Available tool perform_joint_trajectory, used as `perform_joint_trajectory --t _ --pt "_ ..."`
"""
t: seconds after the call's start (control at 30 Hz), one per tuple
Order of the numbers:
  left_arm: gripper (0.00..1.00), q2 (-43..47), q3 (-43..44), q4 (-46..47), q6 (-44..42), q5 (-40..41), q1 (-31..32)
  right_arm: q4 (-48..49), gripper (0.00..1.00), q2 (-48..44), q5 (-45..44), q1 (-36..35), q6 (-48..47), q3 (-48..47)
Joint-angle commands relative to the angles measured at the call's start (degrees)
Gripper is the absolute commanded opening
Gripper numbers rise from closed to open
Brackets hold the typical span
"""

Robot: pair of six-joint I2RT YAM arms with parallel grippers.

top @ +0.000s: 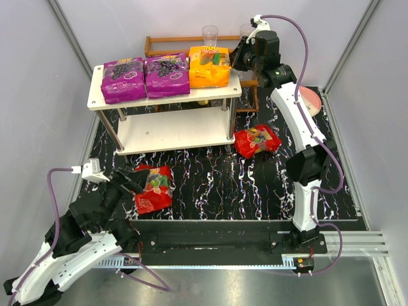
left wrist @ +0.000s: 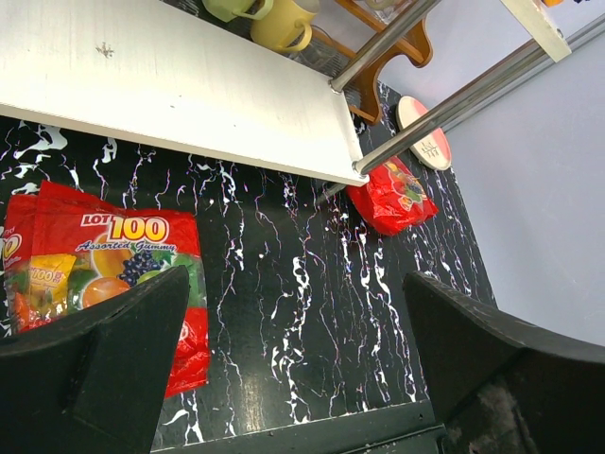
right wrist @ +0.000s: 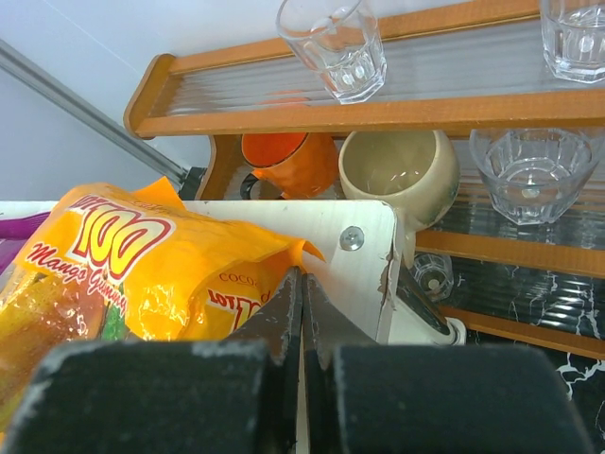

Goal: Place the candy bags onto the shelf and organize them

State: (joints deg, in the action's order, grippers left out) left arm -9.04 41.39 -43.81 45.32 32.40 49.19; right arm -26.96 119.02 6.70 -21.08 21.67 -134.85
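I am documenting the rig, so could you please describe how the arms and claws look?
The left arm and right arm have white shells with black joints, and a lilac cable loops along each. The left claw and right claw each have two chunky matte black fingers. A small white box sits by the left claw.

Three bags (top: 167,74) atop shelf (top: 172,131) (two before)

Candy bags, 5 total: 2 purple (top: 123,80) (top: 167,74), 1 orange (top: 209,66), 2 red (top: 257,141) (top: 153,188). 1 white 2-tier shelf (top: 172,131), 1 wooden rack (top: 172,42), 2 robot arms (top: 76,250) (top: 299,115).
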Motion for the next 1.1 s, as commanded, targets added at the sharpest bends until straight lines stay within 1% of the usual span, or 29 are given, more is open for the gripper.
perform_joint_trajectory --t 0.0,0.3,0.4,0.47,0.53,0.57,0.63,0.67,0.7,0.73,0.77,0.8,0.83,0.87,0.9,0.93,0.97,1.03,1.07 --pt "0.99 0.42 0.27 1.45 0.38 1.08 -0.06 1.56 0.0 0.95 2.26 -0.89 -1.37 -2.88" --pt "0.99 1.04 0.36 1.27 0.21 1.35 -0.15 0.86 0.02 5.6 7.27 -0.98 -0.67 -8.94" --pt "0.99 1.48 0.36 0.84 0.38 1.43 -0.15 0.42 0.02 6.31 7.45 -0.98 -0.49 -9.64" --pt "0.99 1.57 0.27 0.75 0.47 1.52 -0.06 0.51 0.03 6.14 6.32 -0.98 -0.67 -9.65" --pt "0.99 1.57 0.27 0.74 0.47 1.52 -0.15 0.42 0.09 5.35 4.91 -0.89 -1.72 -9.38" --pt "0.99 1.57 0.27 0.66 0.38 1.52 -0.15 0.42 0.11 4.56 2.21 -0.8 -2.16 -9.03" --pt "0.99 1.57 0.36 0.57 0.38 1.61 -0.06 1.03 0.13 1.67 -0.8 -0.11 -2.6 -6.58" --pt "0.99 1.65 0.36 0.48 0.3 1.7 -0.15 1.47 0.13 0.26 -4.03 0.51 -2.08 -5.26" --pt "0.99 1.66 0.36 0.48 0.21 1.79 -0.15 4.52 0.14 -1.49 -4.67 1.21 -0.85 -0.55" --pt "0.99 1.66 0.54 0.57 0.21 1.7 -0.15 6.9 0.17 -5.78 -4.85 2.96 -0.23 2.8" --pt "0.99 1.74 0.62 0.48 0.21 1.79 -0.15 9.53 0.28 -8.25 -5.46 3.93 0.56 6.49" --pt "0.99 1.66 0.71 0.57 0.21 1.87 -0.15 14.78 0.33 -10.89 -6.25 4.73 2.39 14.18" --pt "0.99 1.66 0.8 0.57 0.12 1.79 -0.15 16.83 0.42 -15.7 -6.43 5.86 3.19 17.91" --pt "0.99 1.57 0.89 0.57 0.21 1.96 -0.15 18.51 0.65 -18.1 -9.65 7.7 3.98 21.52" --pt "0.99 1.57 0.98 0.57 0.12 1.96 -0.15 20.79 0.73 -20.56 -11.08 8.77 5.99 28.52" --pt "0.99 1.48 1.06 0.74 0.12 2.14 -0.15 21.77 0.78 -25.28 -12.4 9.56 6.8 32.15" --pt "0.99 1.57 1.15 0.75 0.12 2.05 -0.15 22.73 0.83 -27.59 -13.89 10.87 7.59 39.32" --pt "0.99 1.39 0.89 1.09 0.12 1.96 -0.15 23.1 0.86 -32.94 -15.22 11.15 8.04 45.26" --pt "0.99 1.39 0.8 1.27 -0.05 1.88 -0.06 22.66 0.86 -34.28 -15.66 11.24 8.04 50.51"
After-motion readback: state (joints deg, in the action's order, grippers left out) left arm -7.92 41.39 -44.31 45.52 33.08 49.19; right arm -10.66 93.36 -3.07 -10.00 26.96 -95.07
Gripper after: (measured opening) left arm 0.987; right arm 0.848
